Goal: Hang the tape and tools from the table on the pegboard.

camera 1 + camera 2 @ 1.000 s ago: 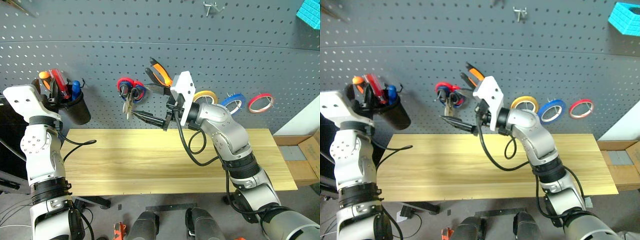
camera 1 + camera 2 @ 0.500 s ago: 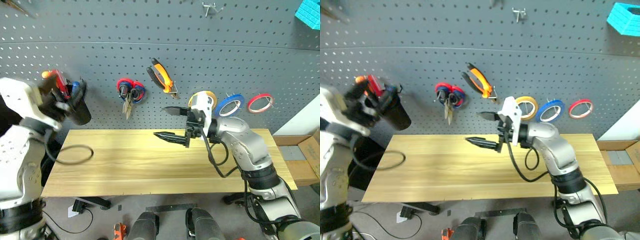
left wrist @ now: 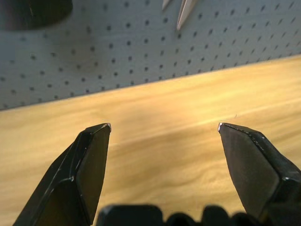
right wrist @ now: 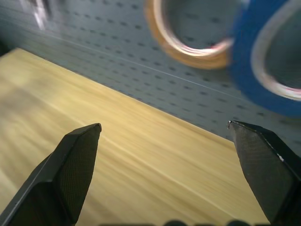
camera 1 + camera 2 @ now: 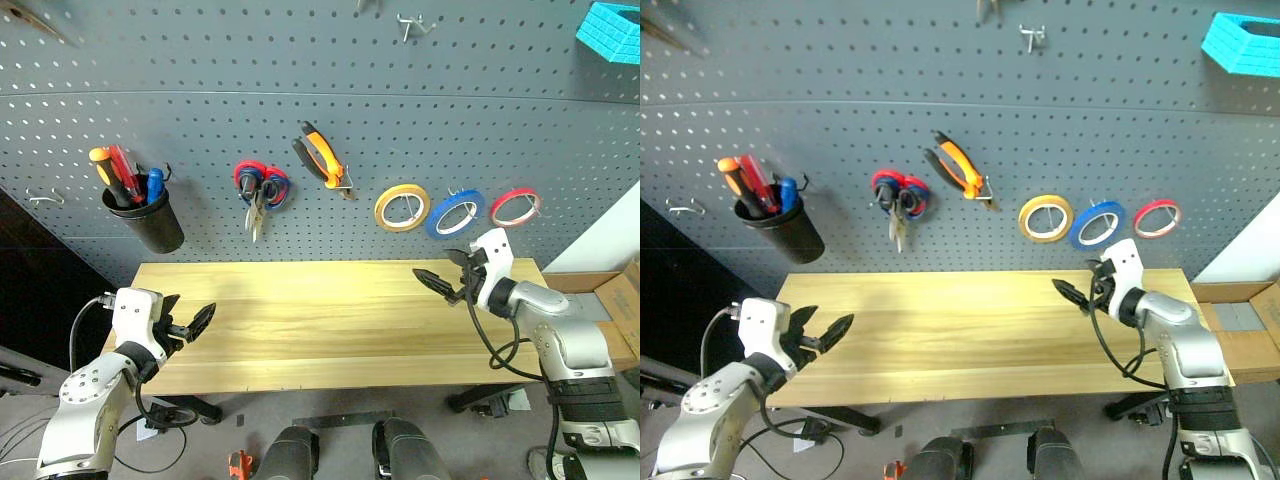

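Left eye view — blue tape (image 5: pixel 455 213) hangs above right fingers (image 5: pixel 434 279), both pairs spread, empty.

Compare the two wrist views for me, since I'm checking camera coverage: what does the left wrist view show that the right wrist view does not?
Left wrist view alone: the base of the black cup. Right wrist view alone: the yellow tape ring and the blue tape hanging on the board. Both share the bare table, the dotted pegboard, and an open, empty gripper: left gripper, right gripper.
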Tool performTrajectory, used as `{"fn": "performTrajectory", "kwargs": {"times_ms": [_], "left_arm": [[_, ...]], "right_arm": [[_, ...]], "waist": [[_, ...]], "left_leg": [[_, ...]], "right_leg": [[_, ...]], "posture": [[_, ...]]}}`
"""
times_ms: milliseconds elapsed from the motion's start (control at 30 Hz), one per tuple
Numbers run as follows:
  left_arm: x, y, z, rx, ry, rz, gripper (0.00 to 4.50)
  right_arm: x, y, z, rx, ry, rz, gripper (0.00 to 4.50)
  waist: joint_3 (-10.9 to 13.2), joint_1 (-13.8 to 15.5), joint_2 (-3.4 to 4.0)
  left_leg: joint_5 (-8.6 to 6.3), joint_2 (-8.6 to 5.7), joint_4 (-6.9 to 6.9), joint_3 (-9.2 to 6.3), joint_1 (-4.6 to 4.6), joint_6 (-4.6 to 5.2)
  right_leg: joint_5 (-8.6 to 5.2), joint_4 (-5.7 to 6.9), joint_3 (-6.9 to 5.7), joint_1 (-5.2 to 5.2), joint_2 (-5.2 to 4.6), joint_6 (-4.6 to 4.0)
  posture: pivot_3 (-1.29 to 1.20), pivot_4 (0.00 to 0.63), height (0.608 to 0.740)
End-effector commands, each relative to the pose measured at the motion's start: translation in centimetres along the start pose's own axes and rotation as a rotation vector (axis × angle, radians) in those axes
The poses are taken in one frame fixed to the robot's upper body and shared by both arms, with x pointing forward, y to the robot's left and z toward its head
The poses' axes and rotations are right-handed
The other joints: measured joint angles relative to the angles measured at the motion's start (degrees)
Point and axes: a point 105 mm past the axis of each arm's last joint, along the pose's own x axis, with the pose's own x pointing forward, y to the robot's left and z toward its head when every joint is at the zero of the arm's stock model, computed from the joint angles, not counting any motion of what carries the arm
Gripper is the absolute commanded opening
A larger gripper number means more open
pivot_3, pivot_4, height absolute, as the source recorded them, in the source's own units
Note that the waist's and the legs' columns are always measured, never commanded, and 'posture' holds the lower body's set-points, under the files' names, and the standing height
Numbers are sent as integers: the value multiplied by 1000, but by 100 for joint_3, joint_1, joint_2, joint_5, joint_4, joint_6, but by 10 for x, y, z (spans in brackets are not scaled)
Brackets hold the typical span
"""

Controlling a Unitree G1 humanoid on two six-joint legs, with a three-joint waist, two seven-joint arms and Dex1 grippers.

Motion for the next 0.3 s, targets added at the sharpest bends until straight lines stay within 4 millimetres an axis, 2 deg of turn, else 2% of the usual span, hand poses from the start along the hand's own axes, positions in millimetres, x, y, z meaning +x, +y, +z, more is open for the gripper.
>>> {"fn": "performTrajectory", "kwargs": {"times_ms": [33,167,300], "left_arm": [[-2,10,5,37,-27,24,3924],[2,17,20,41,-73,38,3924],[7,17,27,56,-95,38,3924]], "right_arm": [[-25,-34,-26,2,71,-157,4500],[-36,-53,-52,34,88,-289,4500],[-37,-68,-58,61,46,-393,4500]], "waist": [[-77,1,1],[-152,-42,6],[-244,-81,35]], "left_leg": [[-3,0,0,-2,0,1],[-7,0,-1,3,6,3],[-7,1,0,21,54,4]], "right_leg": [[0,0,2,1,0,0],[0,-2,1,8,0,0],[-17,-5,3,51,3,28]], "posture": [[-52,87,740],[-40,62,740],[-38,43,740]]}}
